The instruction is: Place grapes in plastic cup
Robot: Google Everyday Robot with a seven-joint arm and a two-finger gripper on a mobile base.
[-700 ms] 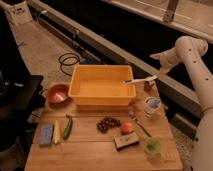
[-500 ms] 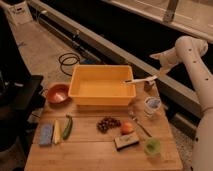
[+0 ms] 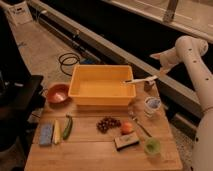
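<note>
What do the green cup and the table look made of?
Cup: likely thin plastic, translucent pale green.
Table: apparently wood, warm brown, matte, with faint plank lines.
Pincer hangs up right, behind the table, far from the cup.

**LIGHTING: DIM ROOM, WARM LIGHT ON THE TABLE**

Dim overall, with a warm orange cast. Brightest at the yellow bin (image 3: 100,101) and the wooden table (image 3: 95,156), apparently lit from above. Thin shadow along the foot of the bin's front wall. Near-black band across the background and down the left edge, with no detail readable there. Pale highlight on the white arm (image 3: 196,65) and on the gripper (image 3: 161,57), raised at upper right beyond the table's far right corner. Dark clump at the grapes (image 3: 108,123); faint glow through the green cup (image 3: 152,146).
</note>
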